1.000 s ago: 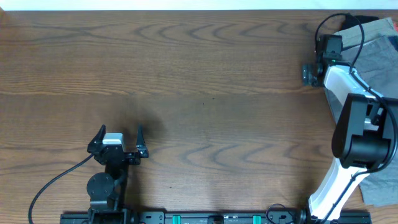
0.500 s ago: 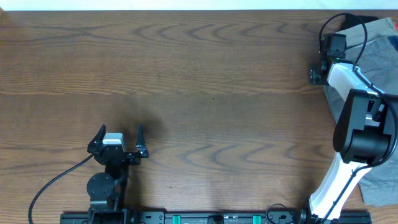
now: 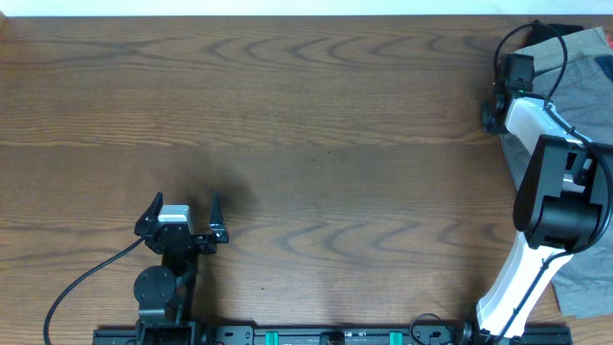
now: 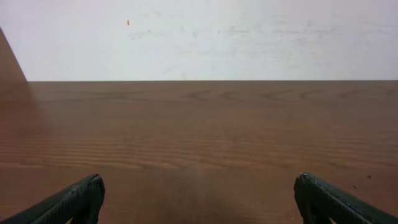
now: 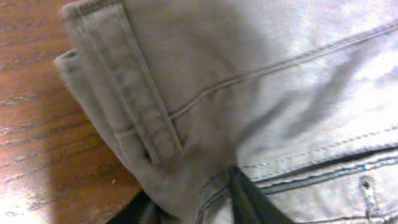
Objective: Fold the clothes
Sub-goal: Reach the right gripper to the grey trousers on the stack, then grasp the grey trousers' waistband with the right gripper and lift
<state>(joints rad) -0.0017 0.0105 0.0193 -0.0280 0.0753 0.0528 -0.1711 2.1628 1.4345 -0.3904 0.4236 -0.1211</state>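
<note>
The clothes lie in a pile at the table's far right edge, with the grey shorts on top. In the right wrist view the grey shorts fill the frame, the waistband and a belt loop at the left. My right gripper sits at the pile's left edge. Its dark fingers are closing on a bunched fold of the shorts near the waistband, but the right gripper does not yet pinch that fold. My left gripper stands open over bare wood at the front left, and the left gripper has nothing between its fingers.
A dark piece and a tan piece show at the pile's far end. More grey fabric lies at the front right beside the right arm's base. The wooden table ends at a white wall behind.
The right gripper moved right onto the edge of the pile and its jaws began closing on the grey shorts. The left arm has not moved.
</note>
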